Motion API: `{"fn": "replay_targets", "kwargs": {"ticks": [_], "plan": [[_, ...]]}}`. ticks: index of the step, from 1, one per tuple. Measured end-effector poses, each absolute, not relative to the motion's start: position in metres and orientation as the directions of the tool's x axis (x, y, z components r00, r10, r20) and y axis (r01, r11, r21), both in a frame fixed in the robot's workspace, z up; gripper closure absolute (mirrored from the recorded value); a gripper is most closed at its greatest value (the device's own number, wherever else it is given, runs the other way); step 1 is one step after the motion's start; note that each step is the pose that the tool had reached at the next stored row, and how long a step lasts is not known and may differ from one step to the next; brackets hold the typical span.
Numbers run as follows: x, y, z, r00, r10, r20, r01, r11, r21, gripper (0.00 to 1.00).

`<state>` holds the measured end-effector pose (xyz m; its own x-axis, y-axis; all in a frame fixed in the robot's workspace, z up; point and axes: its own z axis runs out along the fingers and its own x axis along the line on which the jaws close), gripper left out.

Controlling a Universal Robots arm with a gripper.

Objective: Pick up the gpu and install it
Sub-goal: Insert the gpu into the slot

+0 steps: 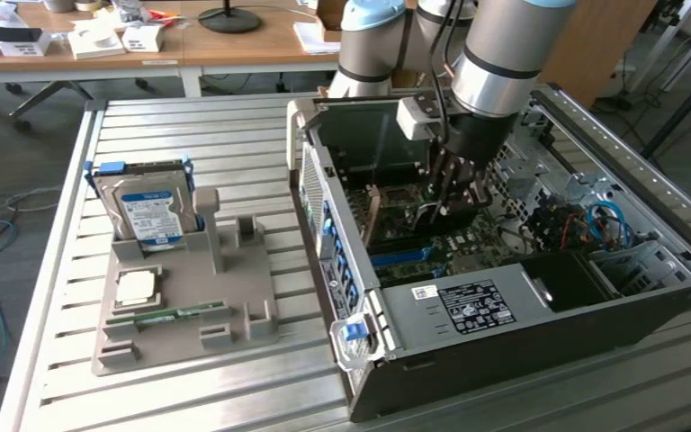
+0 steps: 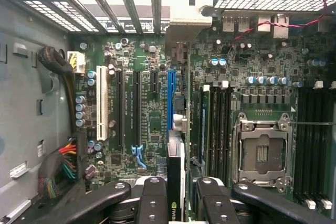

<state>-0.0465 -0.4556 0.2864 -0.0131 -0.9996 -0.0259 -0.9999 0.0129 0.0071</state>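
The gpu is seen edge-on as a thin black card with a logo near my fingers and a silvery bracket at its far end. My gripper is shut on it, one black finger on each side. The card hangs in line over the long blue slot of the green motherboard; whether it touches the slot is unclear. In the exterior view, my gripper reaches down into the open computer case, over the board.
Black slots and a white slot lie beside the blue one, with memory slots and a CPU socket on the other side. Cable bundles run along the case wall. Outside the case, a grey fixture holds a hard drive.
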Motion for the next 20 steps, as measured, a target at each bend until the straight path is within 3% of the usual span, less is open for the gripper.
{"fn": "replay_targets", "kwargs": {"ticks": [20], "plan": [[-0.0546,-0.4555,0.2821,-0.013,-1.0,-0.026,-1.0,0.013,0.007,0.74]]}}
